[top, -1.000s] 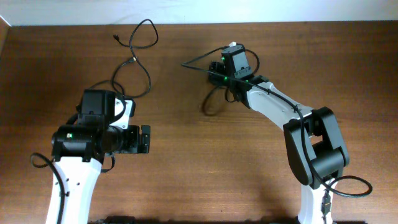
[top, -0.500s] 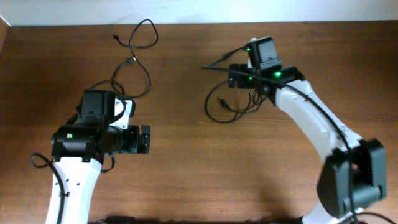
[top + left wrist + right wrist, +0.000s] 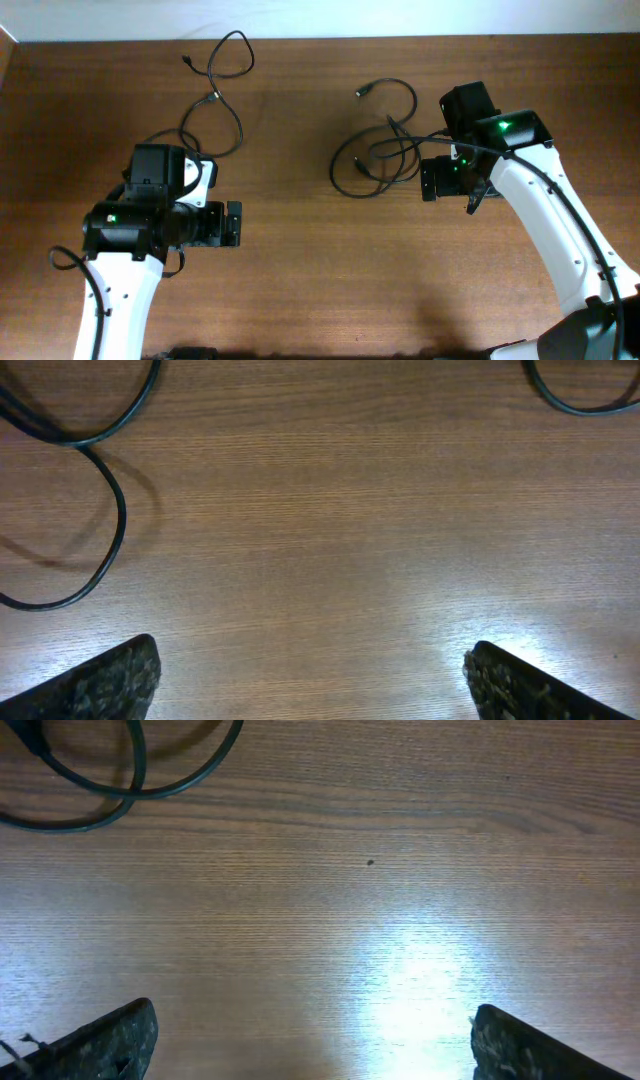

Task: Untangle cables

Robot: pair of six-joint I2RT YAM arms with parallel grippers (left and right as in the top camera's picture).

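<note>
Setting: robotics laboratory bench. Evidence: plain brown wood-grain counter (image 3: 300,290); pale wall (image 3: 400,18) along its far edge; two white-and-black machine arms, left arm (image 3: 120,300) and right arm (image 3: 542,212), rising from the near edge, each showing a lit green indicator; loose black cable (image 3: 241,128) far left; second cable (image 3: 334,170) centre-right.

From high above, looking straight down on the whole desk (image 3: 300,260). From each wrist, looking down at it from very near, jaws at the bottom corners. Shared by all: desk and bits of cables (image 3: 372,165).
</note>
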